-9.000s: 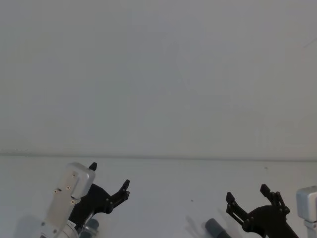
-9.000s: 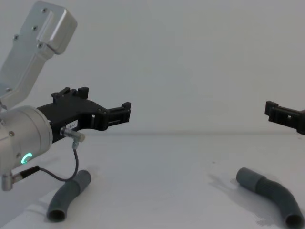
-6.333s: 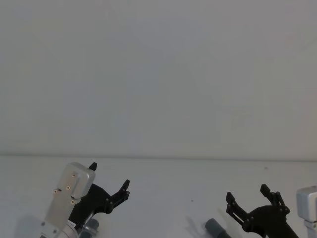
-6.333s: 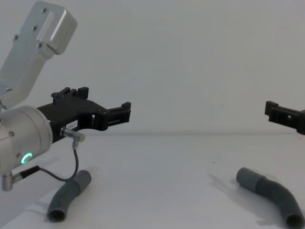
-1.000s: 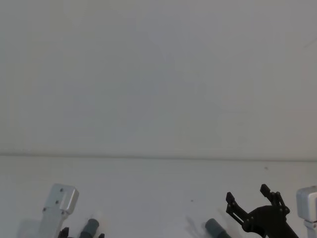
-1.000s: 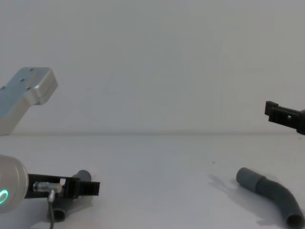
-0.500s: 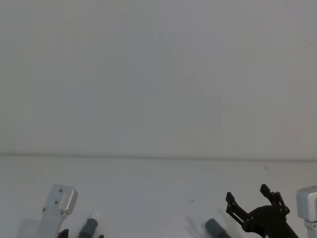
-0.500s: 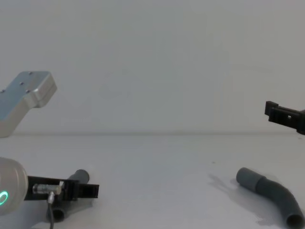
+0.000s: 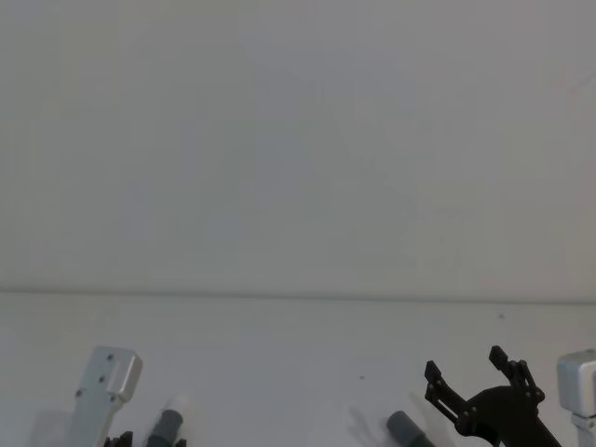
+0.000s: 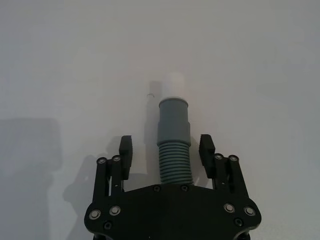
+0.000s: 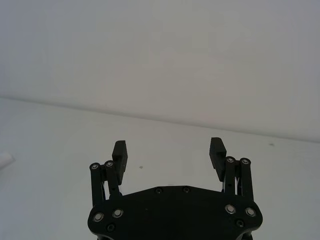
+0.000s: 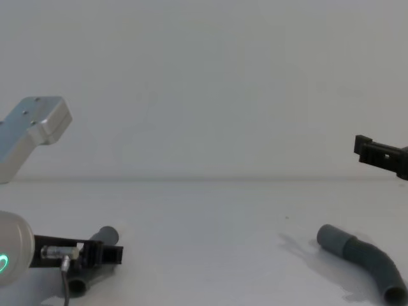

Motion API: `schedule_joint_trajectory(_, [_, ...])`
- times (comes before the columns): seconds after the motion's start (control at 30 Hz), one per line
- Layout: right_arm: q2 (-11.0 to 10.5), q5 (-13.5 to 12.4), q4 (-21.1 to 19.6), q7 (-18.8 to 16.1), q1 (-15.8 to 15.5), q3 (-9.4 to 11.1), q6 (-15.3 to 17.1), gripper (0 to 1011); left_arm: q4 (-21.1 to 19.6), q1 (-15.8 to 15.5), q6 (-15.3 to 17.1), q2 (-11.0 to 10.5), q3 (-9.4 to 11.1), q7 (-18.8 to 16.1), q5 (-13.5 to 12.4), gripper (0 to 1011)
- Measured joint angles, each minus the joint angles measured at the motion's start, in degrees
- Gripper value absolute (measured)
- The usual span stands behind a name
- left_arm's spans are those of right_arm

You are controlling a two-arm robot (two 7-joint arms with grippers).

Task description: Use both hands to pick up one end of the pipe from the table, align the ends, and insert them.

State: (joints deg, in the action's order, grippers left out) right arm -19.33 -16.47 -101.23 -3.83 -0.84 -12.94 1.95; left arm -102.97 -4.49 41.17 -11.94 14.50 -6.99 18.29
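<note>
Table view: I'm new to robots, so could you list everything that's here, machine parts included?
Table: one, white, across the foreground.
Wall: one, pale grey, behind the table.
Left pipe piece: one, dark grey, lying on the table's left.
Right pipe piece: one, dark grey, lying on the table's right.
Left hand: one, black, open, low, fingers either side of the left piece's ribbed stretch, not touching.
Right hand: one, black, open, raised off the table on the right.
</note>
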Motion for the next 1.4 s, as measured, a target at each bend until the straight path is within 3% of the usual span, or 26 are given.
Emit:
schedule_joint_trajectory(0.37, [0.0,0.0,0.0,0.0,0.0,0.0,0.0,1000,0.1,0.0,0.1,0.2,-0.1,0.1,0.0,674])
schedule_joint_trajectory(1.4, [0.0,0.0,0.0,0.0,0.0,0.0,0.0,1000,0.1,0.0,0.3,0.3,-0.1,0.2,0.1,478])
